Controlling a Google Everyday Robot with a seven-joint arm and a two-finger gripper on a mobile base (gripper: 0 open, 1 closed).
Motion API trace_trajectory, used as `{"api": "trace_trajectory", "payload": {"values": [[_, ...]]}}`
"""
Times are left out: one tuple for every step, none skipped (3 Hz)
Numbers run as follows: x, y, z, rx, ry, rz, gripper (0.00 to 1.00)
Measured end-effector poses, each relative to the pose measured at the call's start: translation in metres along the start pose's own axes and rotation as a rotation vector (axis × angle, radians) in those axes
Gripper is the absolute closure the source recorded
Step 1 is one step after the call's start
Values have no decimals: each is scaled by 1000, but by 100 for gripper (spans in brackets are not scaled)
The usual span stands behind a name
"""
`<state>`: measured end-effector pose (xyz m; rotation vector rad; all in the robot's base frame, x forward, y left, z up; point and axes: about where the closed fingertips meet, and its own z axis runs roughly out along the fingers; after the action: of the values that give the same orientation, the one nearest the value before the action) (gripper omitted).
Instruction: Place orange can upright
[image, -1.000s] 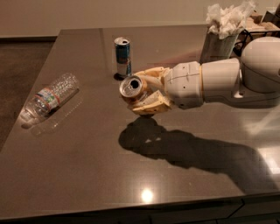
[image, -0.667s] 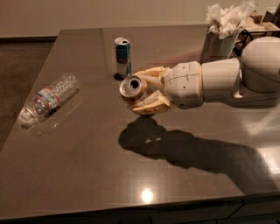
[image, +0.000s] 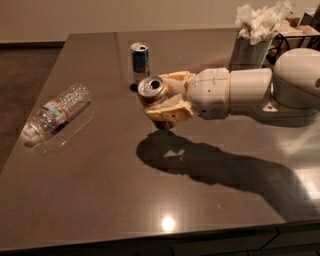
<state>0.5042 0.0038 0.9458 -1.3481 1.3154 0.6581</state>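
Observation:
My gripper (image: 161, 98) reaches in from the right over the middle of the dark table (image: 100, 190). It is shut on the orange can (image: 153, 89), which is tilted, nearly upright, between the cream fingers (image: 167, 113), its silver pull-tab top facing up toward the camera. Most of the can's body is hidden by the fingers. The can is held a little above the table, with its shadow below and to the right.
A tall slim blue-and-silver can (image: 140, 62) stands upright just behind the gripper. A clear plastic bottle (image: 56, 112) lies on its side at the left. A holder with white napkins (image: 256, 35) stands at the back right. The table's near edge runs along the bottom.

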Motion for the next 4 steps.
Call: {"api": "trace_trajectory", "payload": {"values": [[4, -11, 3, 36, -11, 91, 100], [13, -17, 6, 74, -51, 154, 100], [20, -22, 9, 102, -97, 172, 100], [29, -26, 10, 133, -127, 184, 100]]}}
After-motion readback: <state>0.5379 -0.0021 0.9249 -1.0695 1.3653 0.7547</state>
